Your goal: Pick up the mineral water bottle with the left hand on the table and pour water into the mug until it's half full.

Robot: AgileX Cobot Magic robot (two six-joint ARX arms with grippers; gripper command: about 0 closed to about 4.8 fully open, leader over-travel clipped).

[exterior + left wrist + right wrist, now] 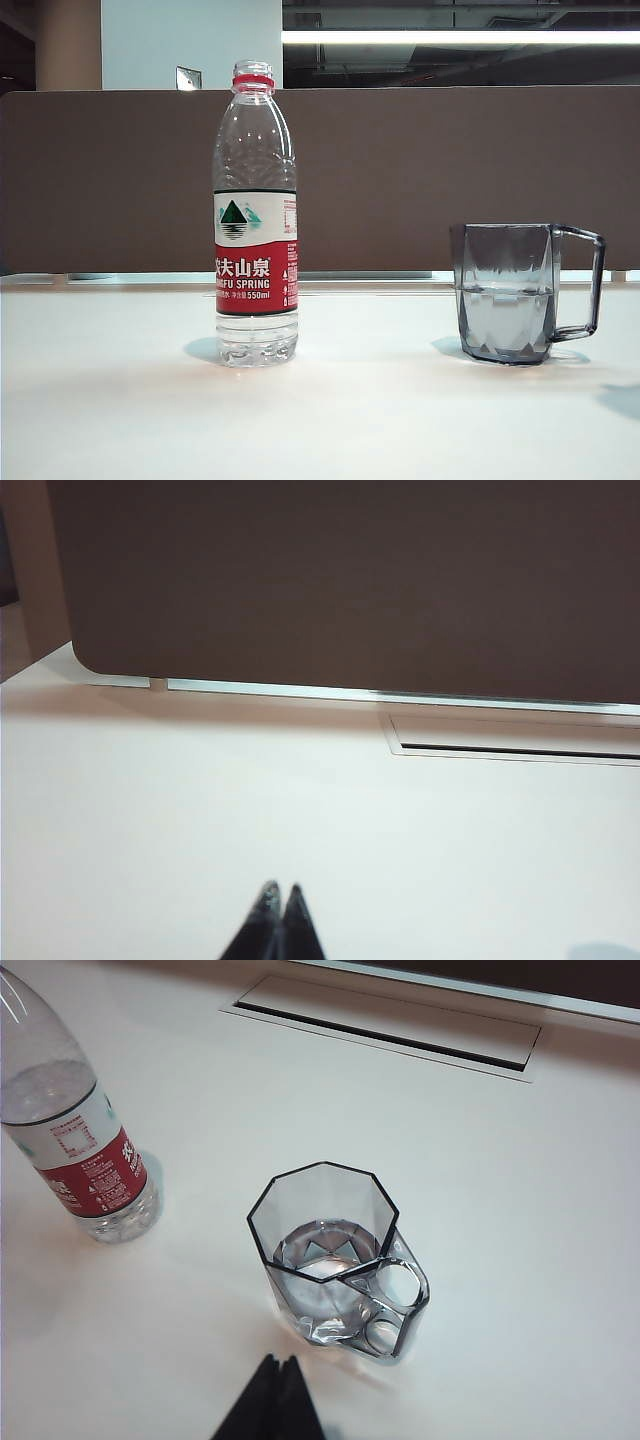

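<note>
The mineral water bottle [256, 215] stands upright and uncapped on the white table [120, 420], left of centre; only a little water shows at its base. The right wrist view also shows the bottle [85, 1150]. The mug [510, 290] stands to its right, handle pointing right, with water up to about half its height. Seen from the right wrist, the mug [330, 1255] lies just beyond my right gripper [279, 1362], which is shut and empty. My left gripper [281, 890] is shut, holds nothing and hovers over bare table [200, 810]. Neither gripper shows in the exterior view.
A brown partition wall [420, 170] runs along the table's far edge. A slot-shaped cable cover [385, 1025] lies in the tabletop near that edge, and the left wrist view shows the cable cover [510, 742] too.
</note>
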